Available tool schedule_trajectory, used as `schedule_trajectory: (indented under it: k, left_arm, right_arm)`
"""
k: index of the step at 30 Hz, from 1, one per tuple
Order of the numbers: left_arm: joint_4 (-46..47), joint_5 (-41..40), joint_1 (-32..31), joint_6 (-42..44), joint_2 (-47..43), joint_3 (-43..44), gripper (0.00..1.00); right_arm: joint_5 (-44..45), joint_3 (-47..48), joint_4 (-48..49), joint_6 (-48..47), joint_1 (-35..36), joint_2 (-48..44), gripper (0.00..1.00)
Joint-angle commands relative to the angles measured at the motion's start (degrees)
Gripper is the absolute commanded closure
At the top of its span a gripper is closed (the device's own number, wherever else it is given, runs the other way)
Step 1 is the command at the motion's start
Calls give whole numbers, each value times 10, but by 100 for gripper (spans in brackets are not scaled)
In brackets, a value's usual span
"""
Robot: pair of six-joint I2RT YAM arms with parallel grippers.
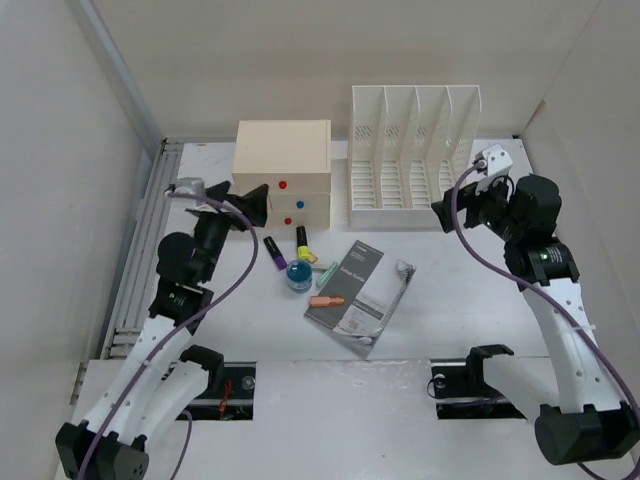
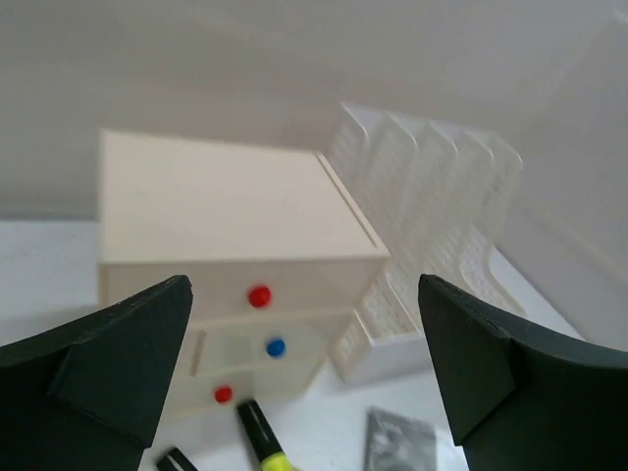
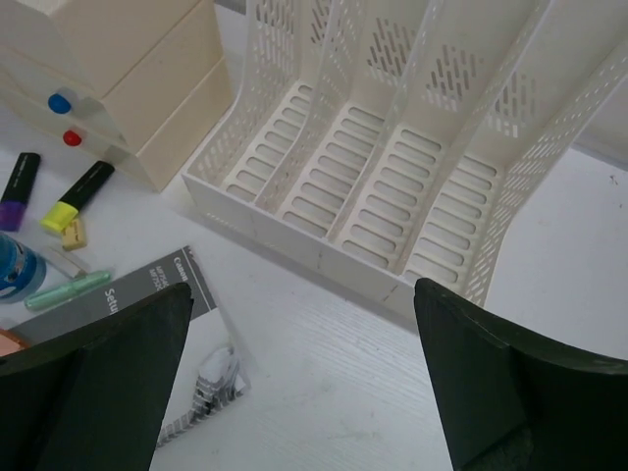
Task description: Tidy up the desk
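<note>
- Cream wooden drawer box (image 1: 282,160) with three stacked drawers stands in the upper middle of the top view; its knobs run red, blue, red from the top down; what the drawers hold cannot be seen
- white slotted plastic file rack (image 1: 410,150) stands just right of the box, touching or almost touching it; the right wrist view looks down into four compartments and shows only their bare slotted floors
- wide matte white desk (image 1: 470,290) fills the middle of the top view and bears both containers along its far edge
- loose on the desk below the box: purple-tipped black highlighter (image 1: 274,253); yellow-tipped black highlighter (image 1: 302,243); small round blue object (image 1: 298,276); pale green pen (image 1: 322,268); small orange object (image 1: 327,300) lying on a grey printed booklet (image 1: 360,295)
- left gripper (image 1: 258,205) hangs at left centre, just beside the box front; fingers spread wide, nothing between them
- right gripper (image 1: 442,214) hangs at right centre, near the rack's near right corner; fingers likewise spread wide and gripping nothing
</note>
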Motion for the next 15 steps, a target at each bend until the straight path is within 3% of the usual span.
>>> schedule_trajectory:
  k: [1, 4, 9, 12, 13, 15]
  left_arm:
    - [-79, 199, -4, -45, 36, 35, 0]
    - [-70, 254, 2, -145, 48, 9, 0]
    - [-50, 327, -12, -179, 106, 3, 0]
    - [-52, 275, -95, -170, 106, 3, 0]
    - [-52, 224, -116, -164, 100, -11, 0]
    - [-46, 180, -182, -156, 100, -16, 2]
  right_arm:
    - [-19, -15, 13, 20, -2, -39, 0]
    - [-88, -74, 28, -12, -2, -66, 0]
    - [-130, -97, -1, 17, -2, -35, 2]
    - [-156, -126, 41, 54, -2, -35, 12]
    - [-166, -151, 56, 86, -2, -29, 15]
    - [-191, -175, 99, 109, -2, -15, 30]
